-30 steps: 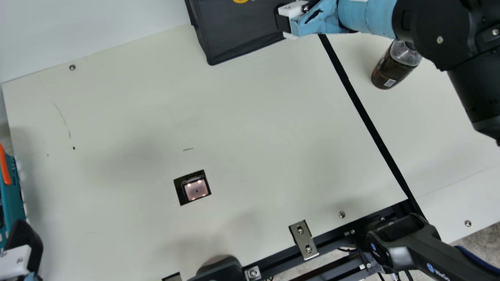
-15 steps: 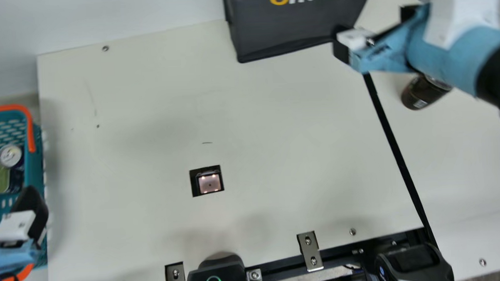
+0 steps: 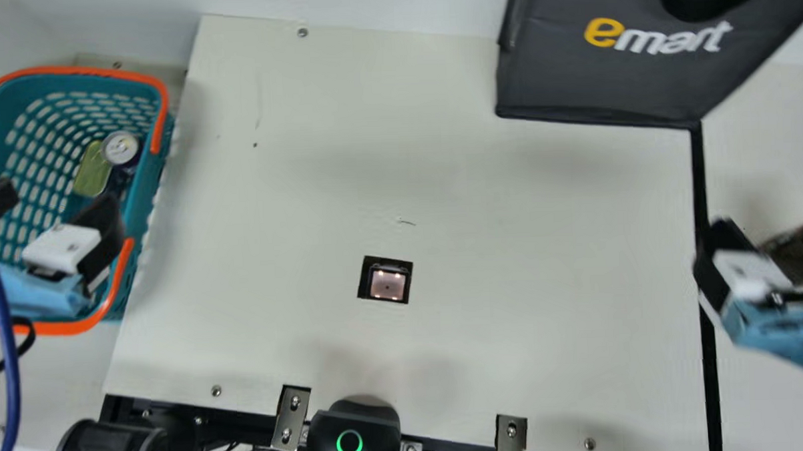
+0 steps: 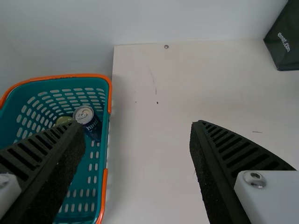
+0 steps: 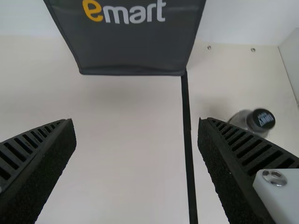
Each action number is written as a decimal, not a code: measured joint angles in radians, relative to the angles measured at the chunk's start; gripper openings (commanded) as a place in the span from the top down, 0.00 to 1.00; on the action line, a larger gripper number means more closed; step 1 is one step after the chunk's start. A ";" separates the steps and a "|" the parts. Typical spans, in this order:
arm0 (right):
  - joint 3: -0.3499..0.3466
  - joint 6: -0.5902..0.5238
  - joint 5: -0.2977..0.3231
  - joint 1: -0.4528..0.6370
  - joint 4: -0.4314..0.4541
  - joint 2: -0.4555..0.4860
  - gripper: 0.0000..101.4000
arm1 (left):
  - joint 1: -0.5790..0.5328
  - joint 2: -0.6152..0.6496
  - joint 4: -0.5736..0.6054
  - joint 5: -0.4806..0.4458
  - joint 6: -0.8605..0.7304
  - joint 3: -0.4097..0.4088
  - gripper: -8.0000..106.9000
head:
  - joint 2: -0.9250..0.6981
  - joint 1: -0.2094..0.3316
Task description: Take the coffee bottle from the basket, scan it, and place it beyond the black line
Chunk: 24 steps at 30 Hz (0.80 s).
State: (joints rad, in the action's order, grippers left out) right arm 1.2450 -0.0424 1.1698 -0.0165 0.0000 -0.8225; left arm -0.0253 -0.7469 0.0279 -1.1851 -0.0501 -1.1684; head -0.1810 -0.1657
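Coffee bottle (image 3: 795, 250), dark, cylindrical, black-capped plastic, stands beyond the long black line (image 3: 699, 175) on the cream desk (image 3: 509, 248) at main view's three o'clock, both arms' jaws apart.

On my left gripper (image 3: 62, 199) and my right gripper (image 3: 726, 257), the fingers (image 4: 229, 149) look matt black and ribbed, with a rough, grainy inner face. I see smooth, perforated plastic in the basket (image 4: 14, 105), and a shiny metal top on the can (image 4: 84, 113) in it. The bag (image 5: 131, 46) looks like matt cloth; the bottle (image 5: 240, 118) has clear, glossy plastic at its shoulder. My table (image 3: 512, 328) is smooth with a low sheen, the brackets (image 3: 292, 416) bright metal.
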 measured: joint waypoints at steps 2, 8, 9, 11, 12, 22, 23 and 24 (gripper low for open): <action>-0.014 0.001 0.020 0.002 0.009 0.033 0.10 | -0.002 -0.008 -0.002 -0.022 0.005 -0.027 0.15 | -0.046 0.000; -0.028 0.004 0.048 0.005 0.014 0.084 0.10 | -0.002 -0.008 -0.002 -0.026 0.005 -0.034 0.15 | -0.138 0.000; -0.028 0.004 0.052 0.005 0.014 0.084 0.10 | -0.002 -0.008 -0.002 -0.029 0.005 -0.034 0.15 | -0.137 0.000; -0.028 0.004 0.051 0.005 0.014 0.084 0.10 | -0.002 -0.008 -0.002 -0.026 0.005 -0.034 0.15 | -0.138 0.000; -0.028 0.004 0.051 0.005 0.014 0.085 0.10 | -0.002 -0.008 -0.002 -0.029 0.005 -0.034 0.15 | -0.138 0.000; -0.028 0.004 0.051 0.005 0.014 0.085 0.10 | -0.002 -0.008 -0.002 -0.029 0.005 -0.034 0.15 | -0.138 0.000; -0.028 0.004 0.051 0.005 0.014 0.085 0.10 | -0.002 -0.008 -0.002 -0.029 0.005 -0.034 0.15 | -0.138 0.000; -0.028 0.004 0.051 0.005 0.014 0.085 0.10 | -0.002 -0.008 -0.002 -0.029 0.005 -0.034 0.15 | -0.138 0.000</action>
State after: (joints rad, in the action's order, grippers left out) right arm 1.2172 -0.0382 1.2207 -0.0115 0.0140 -0.7378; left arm -0.0277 -0.7549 0.0260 -1.2145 -0.0448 -1.2020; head -0.3191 -0.1657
